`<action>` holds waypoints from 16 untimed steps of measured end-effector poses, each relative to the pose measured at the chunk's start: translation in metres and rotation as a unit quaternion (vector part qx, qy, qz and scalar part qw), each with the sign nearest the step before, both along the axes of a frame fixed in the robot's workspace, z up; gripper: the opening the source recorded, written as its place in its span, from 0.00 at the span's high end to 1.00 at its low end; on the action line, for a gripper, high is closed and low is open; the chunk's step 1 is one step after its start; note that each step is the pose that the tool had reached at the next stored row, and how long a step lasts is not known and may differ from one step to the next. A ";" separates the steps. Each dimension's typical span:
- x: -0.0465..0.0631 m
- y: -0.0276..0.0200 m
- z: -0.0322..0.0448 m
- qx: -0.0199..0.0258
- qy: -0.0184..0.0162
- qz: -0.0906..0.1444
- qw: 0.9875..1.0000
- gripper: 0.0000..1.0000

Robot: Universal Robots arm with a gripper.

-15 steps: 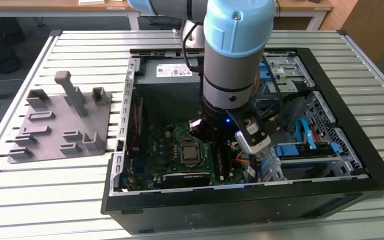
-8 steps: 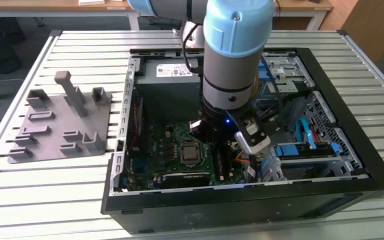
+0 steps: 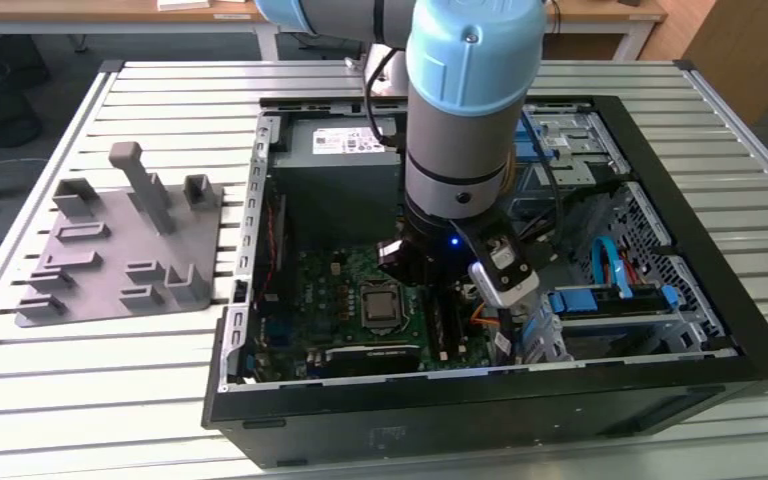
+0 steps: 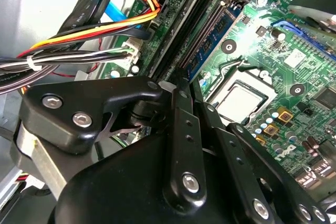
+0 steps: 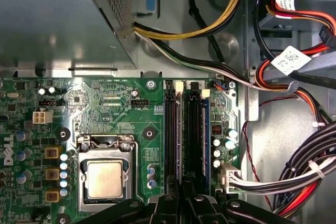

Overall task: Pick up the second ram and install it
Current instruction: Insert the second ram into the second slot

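- While the arm (image 3: 471, 100) reaches down into the open case (image 3: 424, 420), a grey tray (image 3: 117, 250) with slots and upright posts lies on the slatted table (image 3: 91, 400), well off to the exterior view's left of the CPU (image 3: 381, 305). No blue strip can be made out on it.
- Beyond the CPU (image 5: 105, 179), against the case wall, sits the grey power supply (image 5: 52, 19).
- On the green board (image 5: 121, 103), the CPU shows as a square metal lid in its socket frame.
- Just beside the CPU, on the exterior view's right, run the long black sockets (image 5: 170, 129), parallel to one another.
- At the side of that row farthest from the CPU, the ram (image 5: 206, 129) stands on edge as a dark-blue strip, lying along the sockets (image 4: 178, 30). In both wrist views the ram (image 4: 215, 40) looks set into the row. Whether it is fully seated cannot be told.
- Above the sockets, about midway along them and level with the CPU (image 4: 241, 100), hangs the gripper (image 3: 444, 285). In both wrist views its black linkage (image 4: 181, 85) (image 5: 184, 198) points down at the row. How far it is open, and whether it has hold of anything, cannot be told.
- Beyond the ram from the CPU, bundled cables (image 5: 294, 166) in black, red, orange and yellow run along the case.
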State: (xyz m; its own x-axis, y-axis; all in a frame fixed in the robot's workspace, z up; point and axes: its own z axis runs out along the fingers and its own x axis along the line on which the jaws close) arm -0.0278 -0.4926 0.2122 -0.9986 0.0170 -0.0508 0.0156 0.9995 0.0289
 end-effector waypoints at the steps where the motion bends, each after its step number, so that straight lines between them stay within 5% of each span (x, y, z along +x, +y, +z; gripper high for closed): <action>1: 0.000 0.0000 -0.0001 0.000 0.000 0.000 1.000 0.86; 16: 0.001 0.0001 -0.0007 0.000 0.000 0.003 1.000 0.86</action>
